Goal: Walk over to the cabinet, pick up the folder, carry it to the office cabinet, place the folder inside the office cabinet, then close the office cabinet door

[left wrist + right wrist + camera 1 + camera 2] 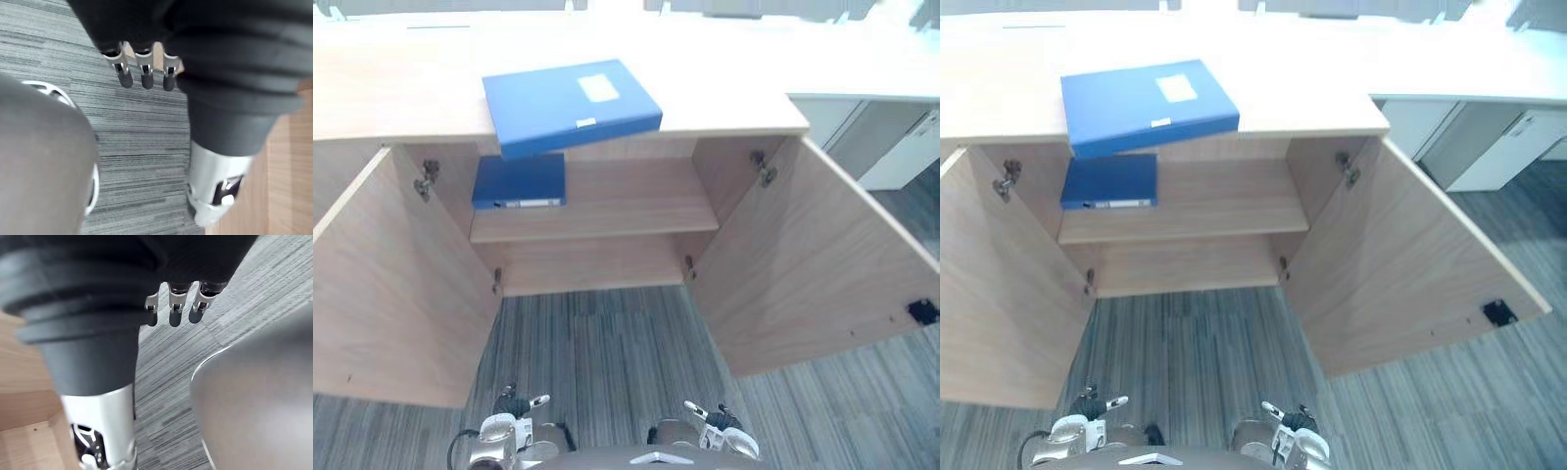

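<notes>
Two hands low down, left hand (514,406) and right hand (710,416), both slack and empty, in each wrist view just straight fingers (146,78) pointing at the carpet (607,352) with nothing in them. Far ahead of and well above both: the folder (570,106), flat on the tabletop (734,93), front edge poking out past the lip over the open cabinet (597,264). Long axis across the reach, from the left hand's side toward the right, slightly skewed, spine and its label turned toward the hands. More nearly straight ahead of the left hand than of the right, so nearer to the left. Probably a two-handed lift all the same, one hand at each short end, given the width. Below it, on the shelf (636,208), a second folder (519,182), further over to the left hand's side. Doors (401,294) wide open, outboard of each hand, no obstacle to a reach up and forward. Likely needs a step closer first, judging by the gap.
</notes>
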### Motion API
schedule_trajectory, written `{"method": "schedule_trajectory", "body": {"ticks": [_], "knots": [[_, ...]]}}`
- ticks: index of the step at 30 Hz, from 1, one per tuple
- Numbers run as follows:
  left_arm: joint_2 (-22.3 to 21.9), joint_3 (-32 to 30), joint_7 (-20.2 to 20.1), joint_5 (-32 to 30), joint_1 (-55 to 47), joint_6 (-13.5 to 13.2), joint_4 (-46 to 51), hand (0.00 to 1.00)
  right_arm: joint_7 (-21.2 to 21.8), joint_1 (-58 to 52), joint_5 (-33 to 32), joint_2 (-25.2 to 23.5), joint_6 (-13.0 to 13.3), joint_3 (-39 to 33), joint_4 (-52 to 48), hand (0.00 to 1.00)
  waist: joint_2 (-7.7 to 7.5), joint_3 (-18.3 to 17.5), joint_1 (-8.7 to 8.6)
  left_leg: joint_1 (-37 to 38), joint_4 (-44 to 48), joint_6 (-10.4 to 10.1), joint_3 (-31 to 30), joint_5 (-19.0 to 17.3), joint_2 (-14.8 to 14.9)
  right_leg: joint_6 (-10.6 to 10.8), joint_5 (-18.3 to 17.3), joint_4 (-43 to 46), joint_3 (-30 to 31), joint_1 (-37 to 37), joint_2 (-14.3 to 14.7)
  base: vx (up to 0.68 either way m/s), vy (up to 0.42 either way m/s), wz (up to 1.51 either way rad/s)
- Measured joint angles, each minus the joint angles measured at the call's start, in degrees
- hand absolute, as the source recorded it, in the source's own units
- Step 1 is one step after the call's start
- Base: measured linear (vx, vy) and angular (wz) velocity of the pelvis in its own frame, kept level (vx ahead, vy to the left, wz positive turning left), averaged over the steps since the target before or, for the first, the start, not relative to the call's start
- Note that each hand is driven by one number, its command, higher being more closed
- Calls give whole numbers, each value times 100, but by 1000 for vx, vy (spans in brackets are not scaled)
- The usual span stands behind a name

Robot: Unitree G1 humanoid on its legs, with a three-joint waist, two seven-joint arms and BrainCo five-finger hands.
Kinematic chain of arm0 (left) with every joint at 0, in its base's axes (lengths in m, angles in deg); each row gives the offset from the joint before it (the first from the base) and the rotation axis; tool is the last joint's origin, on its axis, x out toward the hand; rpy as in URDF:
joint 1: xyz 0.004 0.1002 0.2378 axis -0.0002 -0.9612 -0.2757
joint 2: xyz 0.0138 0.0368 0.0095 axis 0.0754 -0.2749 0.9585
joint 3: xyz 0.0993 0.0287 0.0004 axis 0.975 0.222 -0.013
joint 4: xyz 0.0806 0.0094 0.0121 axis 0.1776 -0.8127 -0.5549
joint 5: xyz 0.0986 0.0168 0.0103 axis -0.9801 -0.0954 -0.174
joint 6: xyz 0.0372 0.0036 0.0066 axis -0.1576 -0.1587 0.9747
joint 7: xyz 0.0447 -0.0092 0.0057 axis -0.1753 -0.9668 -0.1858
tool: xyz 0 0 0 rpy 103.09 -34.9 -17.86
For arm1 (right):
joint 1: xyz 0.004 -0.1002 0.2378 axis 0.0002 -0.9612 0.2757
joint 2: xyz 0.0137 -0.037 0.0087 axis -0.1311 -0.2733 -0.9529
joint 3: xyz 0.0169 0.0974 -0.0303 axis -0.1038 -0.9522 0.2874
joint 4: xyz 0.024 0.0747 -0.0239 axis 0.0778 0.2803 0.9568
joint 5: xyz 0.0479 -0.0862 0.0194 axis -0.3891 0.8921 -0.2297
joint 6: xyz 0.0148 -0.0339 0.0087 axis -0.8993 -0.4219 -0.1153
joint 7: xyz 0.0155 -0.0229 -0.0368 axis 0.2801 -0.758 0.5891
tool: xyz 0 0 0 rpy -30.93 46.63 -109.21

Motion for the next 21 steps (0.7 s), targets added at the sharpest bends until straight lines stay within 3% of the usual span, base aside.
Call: {"method": "schedule_trajectory", "body": {"ticks": [4,6,7,11,13,15,17,20,21], "knots": [[-76,-73,30,98,41,-2,-35,0,2,76,-3,79,4,4,-8,0,72,31,-132,548,-517,-169,3,61,116,-132,-77,-1350,-337,-519,291,313,-100,6],[-116,-74,30,98,64,-4,-43,0,0,94,-6,96,1,9,-14,0,109,56,-130,768,-731,-468,-24,44,190,-196,595,-2805,-312,-621,468,377,-225,13],[-146,-162,29,97,79,-3,-131,0,9,113,-37,91,6,-27,6,0,118,95,-132,1012,-875,-670,-187,-17,181,-367,1450,-3200,-302,-437,542,364,-234,14],[-552,-243,24,94,205,-15,-191,0,4,155,-17,274,99,-121,-12,0,578,84,-162,1045,-604,-671,-455,124,522,-457,797,-2800,-609,-270,658,343,-256,39],[-600,-306,15,94,274,-16,-83,0,-6,130,-9,298,55,5,8,0,491,163,-156,195,1642,-740,-816,85,1011,-500,563,-3015,-895,344,675,259,-229,59],[-639,-420,28,94,253,-24,93,0,-9,96,-28,298,54,14,55,0,472,169,-73,-330,2844,-708,-646,47,1285,-554,535,-3228,-1033,751,694,262,-120,14],[-681,-403,31,93,250,-26,167,0,-12,68,-66,300,43,8,66,0,468,165,-59,-563,2809,-594,-289,-22,1351,-547,542,-3494,-1053,1073,700,259,-26,0],[-680,-400,25,93,256,-23,207,0,-14,49,-73,286,33,-1,59,0,460,147,-36,-718,1579,-515,-4,-23,1261,-507,565,-3706,-1014,1307,676,234,83,-14],[-681,-398,24,93,253,-21,202,0,-18,44,-72,282,29,-7,56,0,464,133,-31,-710,816,-508,-26,162,1114,-442,574,-3712,-956,1344,657,287,210,-19]]}}
